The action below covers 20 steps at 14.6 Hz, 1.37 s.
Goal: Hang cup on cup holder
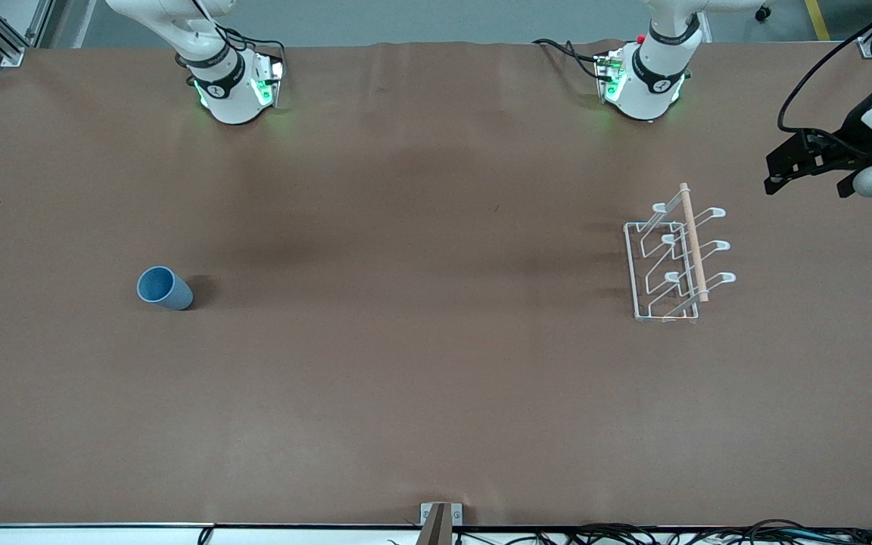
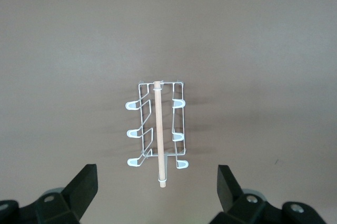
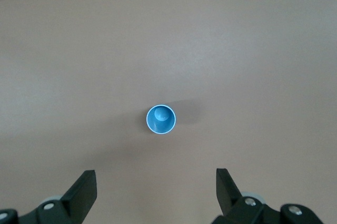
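While the cup (image 3: 160,119) stands upright, the right pincer (image 3: 156,192) hangs above it, fingers apart, empty.

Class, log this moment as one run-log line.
cup: upright, unhung | cup holder: empty | left gripper: open above holder | right gripper: open above cup

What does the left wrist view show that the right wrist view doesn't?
Only the left wrist view shows the cup holder, seen from above with its wooden rod, between the open left gripper fingers. Only the right wrist view shows the cup, standing mouth up, below the open right gripper. Both share the brown table and empty grippers.
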Each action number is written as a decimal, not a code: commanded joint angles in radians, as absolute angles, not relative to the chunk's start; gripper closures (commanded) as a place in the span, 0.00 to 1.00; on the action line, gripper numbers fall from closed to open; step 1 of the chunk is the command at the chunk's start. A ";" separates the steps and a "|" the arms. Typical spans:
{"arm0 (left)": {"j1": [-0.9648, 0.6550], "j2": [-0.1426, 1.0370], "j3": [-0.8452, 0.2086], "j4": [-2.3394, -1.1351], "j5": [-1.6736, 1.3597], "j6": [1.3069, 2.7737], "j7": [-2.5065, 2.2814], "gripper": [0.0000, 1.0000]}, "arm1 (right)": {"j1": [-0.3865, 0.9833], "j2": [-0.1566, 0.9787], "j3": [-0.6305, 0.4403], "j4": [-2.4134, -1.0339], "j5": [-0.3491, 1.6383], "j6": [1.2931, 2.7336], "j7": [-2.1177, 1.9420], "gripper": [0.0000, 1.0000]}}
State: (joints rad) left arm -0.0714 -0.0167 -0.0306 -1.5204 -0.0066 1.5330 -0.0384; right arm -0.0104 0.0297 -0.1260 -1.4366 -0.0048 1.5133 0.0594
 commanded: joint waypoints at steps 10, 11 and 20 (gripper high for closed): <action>-0.071 -0.012 -0.029 -1.499 0.002 1.519 -0.021 0.00 | -0.026 0.005 -0.117 -1.470 0.009 1.505 0.058 0.00; -0.071 -0.012 -0.029 -1.499 0.002 1.519 -0.021 0.00 | -0.028 0.006 -0.117 -1.470 0.009 1.502 0.058 0.00; -0.071 -0.011 -0.029 -1.499 0.000 1.520 -0.021 0.00 | -0.034 0.005 -0.118 -1.499 0.011 1.500 0.052 0.00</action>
State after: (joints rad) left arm -0.0705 -0.0167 -0.0304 -1.5201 -0.0066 1.5330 -0.0371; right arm -0.0148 0.0298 -0.1287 -1.4668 -0.0047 1.4903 0.0584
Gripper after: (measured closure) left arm 0.000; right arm 0.000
